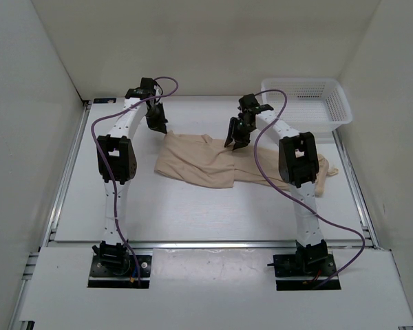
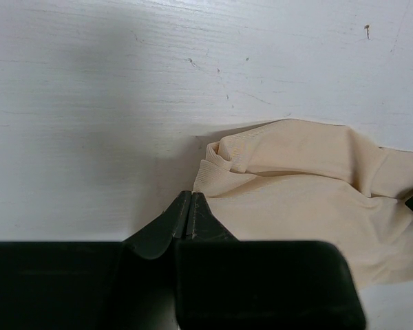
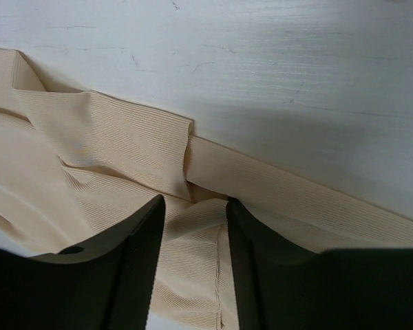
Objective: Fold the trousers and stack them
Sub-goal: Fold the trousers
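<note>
1. white table top (image 1: 193, 213), boxed in by plain pale walls; a white mesh basket (image 1: 334, 103) sits at its far right corner.
2. the beige trousers (image 1: 199, 165) lie wrinkled and mostly flat on the table, left of the basket and nearer the arm bases than it is. one end passes under the right arm and shows again on the basket's near side.
3. the left gripper (image 1: 157, 124) is well left of the basket, at the far left corner of the trousers. in the left wrist view its jaws are pressed together, with the tips right at the cloth's folded edge. whether any fabric is pinched between them cannot be told.
4. the right gripper (image 1: 237, 141) is between the left gripper and the basket, low over the far edge of the trousers. in the right wrist view its fingers stand partly apart over ribbed cloth, and nothing is clamped between them.
</note>
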You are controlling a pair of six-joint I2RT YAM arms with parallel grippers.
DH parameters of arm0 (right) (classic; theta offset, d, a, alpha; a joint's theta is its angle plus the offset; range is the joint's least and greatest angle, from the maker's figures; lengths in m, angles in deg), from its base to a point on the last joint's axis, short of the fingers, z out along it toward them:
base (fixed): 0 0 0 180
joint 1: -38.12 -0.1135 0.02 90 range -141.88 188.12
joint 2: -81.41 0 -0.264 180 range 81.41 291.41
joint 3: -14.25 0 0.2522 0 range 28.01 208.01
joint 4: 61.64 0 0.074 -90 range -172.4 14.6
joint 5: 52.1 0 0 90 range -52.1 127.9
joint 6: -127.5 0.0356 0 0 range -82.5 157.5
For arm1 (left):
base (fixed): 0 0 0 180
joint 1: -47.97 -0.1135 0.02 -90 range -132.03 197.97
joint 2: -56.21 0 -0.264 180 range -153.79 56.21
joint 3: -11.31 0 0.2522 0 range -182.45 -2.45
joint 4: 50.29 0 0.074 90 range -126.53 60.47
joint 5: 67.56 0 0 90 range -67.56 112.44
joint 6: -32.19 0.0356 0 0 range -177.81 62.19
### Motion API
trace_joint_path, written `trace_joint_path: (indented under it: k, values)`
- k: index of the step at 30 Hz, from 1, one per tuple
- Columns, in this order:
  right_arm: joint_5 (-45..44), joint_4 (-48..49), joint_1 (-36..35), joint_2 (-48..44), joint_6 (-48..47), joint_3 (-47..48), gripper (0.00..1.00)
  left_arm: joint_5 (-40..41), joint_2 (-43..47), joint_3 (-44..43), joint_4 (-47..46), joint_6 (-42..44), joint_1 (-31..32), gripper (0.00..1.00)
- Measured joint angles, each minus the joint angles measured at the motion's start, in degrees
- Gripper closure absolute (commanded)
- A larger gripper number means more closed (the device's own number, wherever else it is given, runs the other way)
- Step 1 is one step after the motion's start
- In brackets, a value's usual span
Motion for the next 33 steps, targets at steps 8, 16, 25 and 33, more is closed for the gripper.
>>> trace_joint_path:
  k: [8, 16, 25, 33]
  values:
    - [-0.81, 0.13, 0.00, 0.02, 0.48, 0.00, 1.00, 0.02, 0.00, 0.00, -0.15, 0.00, 0.00, 0.89]
    - [-6.19, 0.07, -0.11, -1.81, 0.55, -0.46, 1.00, -0.35, 0.00, -0.13, -0.26, 0.00, -1.40, 0.89]
    - [-8.28, 0.15, 0.96, -4.04, 1.14, -0.13, 1.00, -1.75, -0.68, -4.87, -1.22, 0.04, -3.17, 0.89]
    - [-10.01, 0.09, 1.18, -2.38, 2.23, 3.82, 0.52, -3.28, -3.08, -5.42, -1.84, 0.04, -2.95, 0.89]
